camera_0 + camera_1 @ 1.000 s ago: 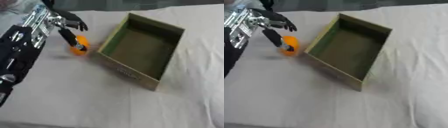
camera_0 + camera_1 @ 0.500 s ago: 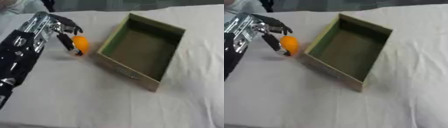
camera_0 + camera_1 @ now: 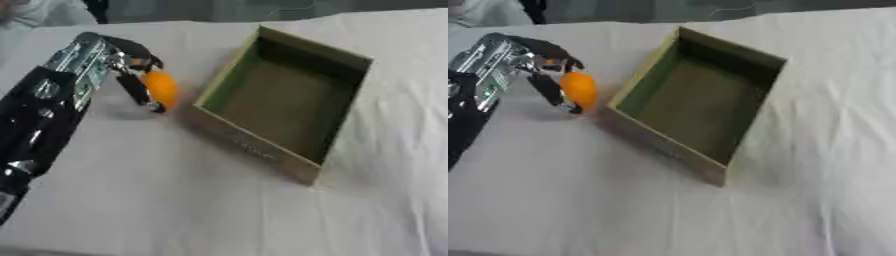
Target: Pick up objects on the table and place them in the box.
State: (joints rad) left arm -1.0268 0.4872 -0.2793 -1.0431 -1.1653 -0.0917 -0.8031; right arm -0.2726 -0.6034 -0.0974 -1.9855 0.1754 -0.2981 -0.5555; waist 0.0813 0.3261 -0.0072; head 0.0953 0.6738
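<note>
Table: covered in a white cloth, lightly creased. Box: one, open-topped, cardboard with a green-tinted inside, set askew at the middle of the table; nothing visible in it. Orange object: one, small, rounded, just left of the box's near-left wall, close to the wall but outside the box; it rests on the cloth. Left hand: black and silver, entering from the left edge on a black arm with silver joints; fingers curled down round the orange object, one dark finger lying along its left side and others bent over its top, the hand still closing round it. Right hand: shows in neither view. Far edge: a pale sleeve at the upper left corner, touching nothing on the table.
</note>
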